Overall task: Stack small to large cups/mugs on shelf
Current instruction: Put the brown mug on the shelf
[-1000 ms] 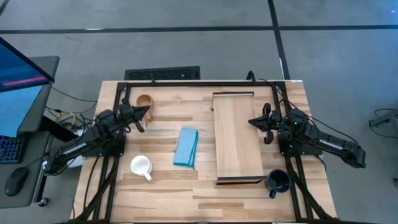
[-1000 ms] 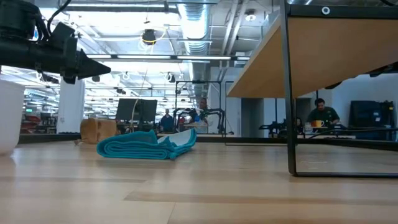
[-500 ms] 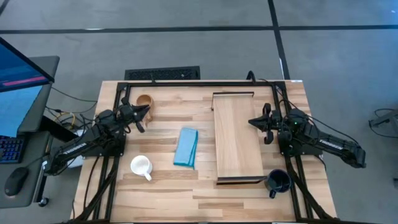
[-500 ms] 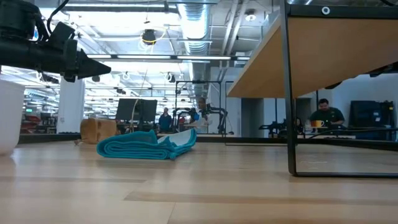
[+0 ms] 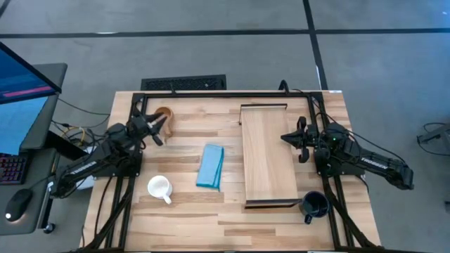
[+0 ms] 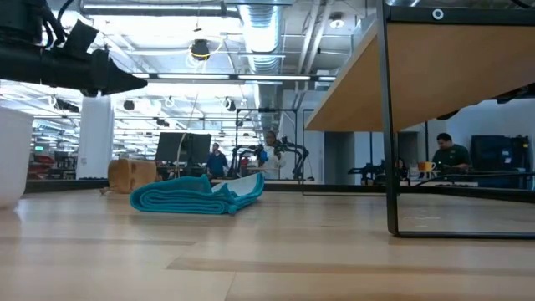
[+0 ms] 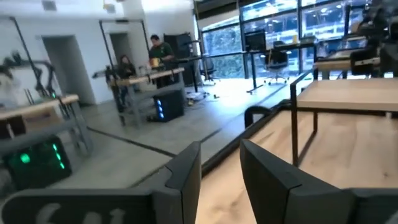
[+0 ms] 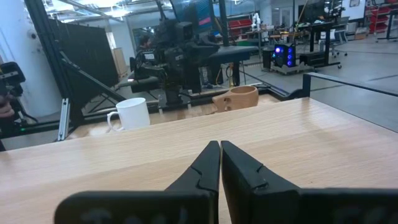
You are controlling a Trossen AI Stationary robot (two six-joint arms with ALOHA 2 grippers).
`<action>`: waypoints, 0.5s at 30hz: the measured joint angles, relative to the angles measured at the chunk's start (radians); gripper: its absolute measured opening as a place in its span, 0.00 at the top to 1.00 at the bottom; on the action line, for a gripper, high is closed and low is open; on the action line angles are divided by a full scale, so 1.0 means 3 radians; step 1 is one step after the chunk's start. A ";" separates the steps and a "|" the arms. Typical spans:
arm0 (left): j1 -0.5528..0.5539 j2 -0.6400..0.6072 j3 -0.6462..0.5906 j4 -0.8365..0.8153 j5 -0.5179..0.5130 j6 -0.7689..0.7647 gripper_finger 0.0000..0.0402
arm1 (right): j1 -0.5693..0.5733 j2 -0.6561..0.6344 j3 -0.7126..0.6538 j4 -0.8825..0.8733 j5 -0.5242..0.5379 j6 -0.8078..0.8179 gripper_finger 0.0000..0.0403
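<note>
The small wooden cup [image 5: 162, 114] stands on its base at the table's far left. The white mug [image 5: 159, 187] stands near the front left. The navy mug [image 5: 314, 204] stands at the near right, beside the shelf's near end. The shelf [image 5: 268, 154] stands on its end brackets right of centre. My left gripper [image 5: 160, 126] hovers open just on the near side of the wooden cup [image 6: 133, 174], well above the table [image 6: 125, 82]. In its wrist view the fingers [image 7: 221, 171] stand apart with nothing between them. My right gripper [image 5: 288, 137] is shut and held over the shelf board [image 8: 219, 155].
A folded blue cloth [image 5: 211, 166] lies between the white mug and the shelf. The shelf's dark bracket leg [image 6: 389, 125] stands on the tabletop. A black frame rail [image 5: 211, 93] runs along the table's far edge. People are at desks in the room behind.
My left gripper has risen a little and shifted toward the table's far edge, closer to the wooden cup. The cups, the cloth and the shelf have stayed where they were.
</note>
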 joint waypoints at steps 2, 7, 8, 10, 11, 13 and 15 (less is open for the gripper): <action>0.0000 0.0001 0.0019 -0.0053 0.0108 0.0038 0.74 | 0.0000 -0.0001 0.0001 0.0000 0.0000 0.0000 0.91; 0.0000 0.0004 0.0202 -0.0612 0.0307 0.0075 0.74 | 0.0000 0.0000 0.0000 0.0000 0.0001 0.0000 0.91; 0.0000 0.0016 0.0231 -0.0665 0.0292 0.0081 0.74 | 0.0000 0.0000 0.0001 0.0001 0.0000 0.0000 0.91; 0.0000 0.0038 0.0264 -0.0675 0.0248 0.0066 0.74 | 0.0000 -0.0001 0.0001 0.0000 0.0000 0.0000 0.91; 0.0000 0.0059 0.0281 -0.0662 0.0230 0.0052 0.74 | -0.0001 -0.0001 0.0001 0.0001 0.0001 0.0000 0.91; -0.0001 0.0115 0.0329 -0.0602 0.0235 0.0037 0.74 | 0.0000 0.0000 0.0000 0.0001 0.0000 0.0000 0.91; -0.0004 0.0196 0.0413 -0.0597 0.0256 -0.0038 0.74 | 0.0000 0.0000 0.0000 0.0000 0.0001 0.0000 0.91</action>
